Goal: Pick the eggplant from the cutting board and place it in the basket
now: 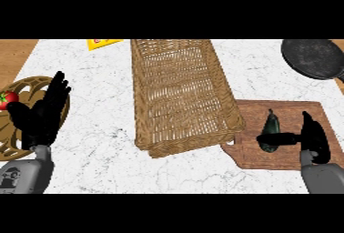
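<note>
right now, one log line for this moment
right hand fingers on dark eggplant | on wooden cutting board | woven wicker basket waiting | left hand resting open

Single head view, looking steeply down on the counter.

The camera sits above the near edge of the white marble countertop (94,150) and faces down and away from the robot, so both grey forearms enter from the lower edge, at about 7 and 5 o'clock. It stands near enough that the long woven wicker basket (181,91) fills the centre toward 12 o'clock, while the round black skillet (314,58) at 2 o'clock and the brown wooden cutting board (289,157) at 4 o'clock are cropped by the right border. No second view exists to share any part.
</note>
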Robot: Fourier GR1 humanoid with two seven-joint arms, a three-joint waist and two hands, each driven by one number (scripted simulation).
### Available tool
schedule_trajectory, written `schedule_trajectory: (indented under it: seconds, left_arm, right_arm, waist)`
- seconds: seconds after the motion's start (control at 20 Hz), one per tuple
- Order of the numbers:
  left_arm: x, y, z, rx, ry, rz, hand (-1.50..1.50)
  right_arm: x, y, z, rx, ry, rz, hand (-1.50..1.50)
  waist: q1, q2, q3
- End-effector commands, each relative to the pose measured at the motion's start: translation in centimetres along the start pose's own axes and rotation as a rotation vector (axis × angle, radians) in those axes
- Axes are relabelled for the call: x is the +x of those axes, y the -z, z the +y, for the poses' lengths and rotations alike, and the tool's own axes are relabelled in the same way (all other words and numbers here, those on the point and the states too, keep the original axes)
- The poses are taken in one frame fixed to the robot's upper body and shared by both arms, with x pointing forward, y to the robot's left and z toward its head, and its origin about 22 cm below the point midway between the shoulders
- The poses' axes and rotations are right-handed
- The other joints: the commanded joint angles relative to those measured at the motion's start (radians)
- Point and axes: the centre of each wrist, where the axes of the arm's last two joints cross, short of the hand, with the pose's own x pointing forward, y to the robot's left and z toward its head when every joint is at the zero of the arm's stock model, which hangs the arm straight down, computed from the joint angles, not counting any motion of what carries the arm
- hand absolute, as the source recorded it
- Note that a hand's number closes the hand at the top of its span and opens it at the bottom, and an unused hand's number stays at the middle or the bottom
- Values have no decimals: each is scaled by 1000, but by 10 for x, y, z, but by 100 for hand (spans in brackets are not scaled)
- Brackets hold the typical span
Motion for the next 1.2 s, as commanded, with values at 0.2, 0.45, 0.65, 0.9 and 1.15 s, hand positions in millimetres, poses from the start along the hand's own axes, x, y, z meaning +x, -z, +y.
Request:
schedule_trajectory:
  seconds: [0.2,0.45,0.65,0.9,1.15]
  left_arm:
    - [6,11,2,11,17,-5,0]
    - [5,-1,-9,2,-9,10,0]
    - [-5,-2,1,-13,14,0,0]
    - [-3,-16,-8,0,-6,0,0]
    - [-1,-8,9,-11,17,3,0]
  right_arm:
    - [-4,8,19,20,-25,80,-150]
    - [-3,34,4,26,-23,60,-150]
    - [-3,22,19,29,-46,83,-150]
    - [-8,26,34,29,-53,125,-150]
    - [-33,26,40,149,-52,61,150]
  waist:
    - [-2,0,0]
    - [2,0,0]
    - [1,0,0]
    - [2,-1,0]
    - [-1,-1,0]
